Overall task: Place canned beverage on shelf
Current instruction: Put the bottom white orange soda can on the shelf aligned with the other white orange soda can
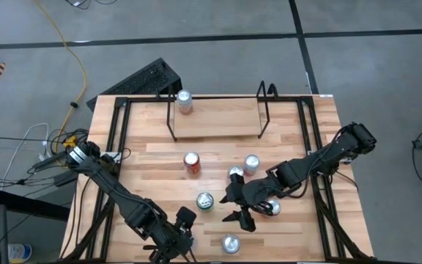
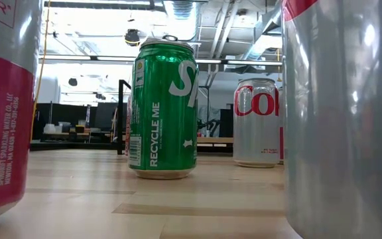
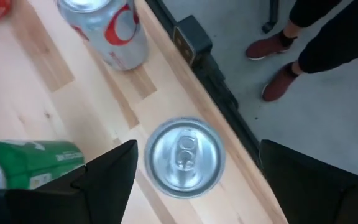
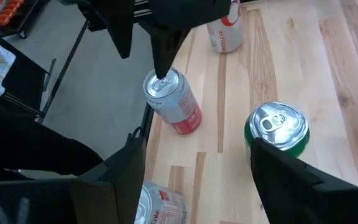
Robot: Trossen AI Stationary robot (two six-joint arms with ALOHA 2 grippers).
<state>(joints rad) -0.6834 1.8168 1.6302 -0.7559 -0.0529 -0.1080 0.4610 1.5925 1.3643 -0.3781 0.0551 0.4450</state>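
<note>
Silver can (image 1: 231,244) near table edge (image 1: 269,259); left gripper (image 1: 178,238) beside, right gripper (image 1: 240,213) above, jaws open.

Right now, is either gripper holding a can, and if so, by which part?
Nothing is held. The left gripper hangs open near the table's front edge; the right gripper hangs open above the loose cans, its fingers closed on none.

Green can (image 2: 163,109) with white lettering; silver can (image 2: 256,123) with red lettering beside it. Pale, striped wood table (image 1: 160,158), black wire shelf (image 1: 218,117), red-and-silver can (image 1: 191,163).
</note>
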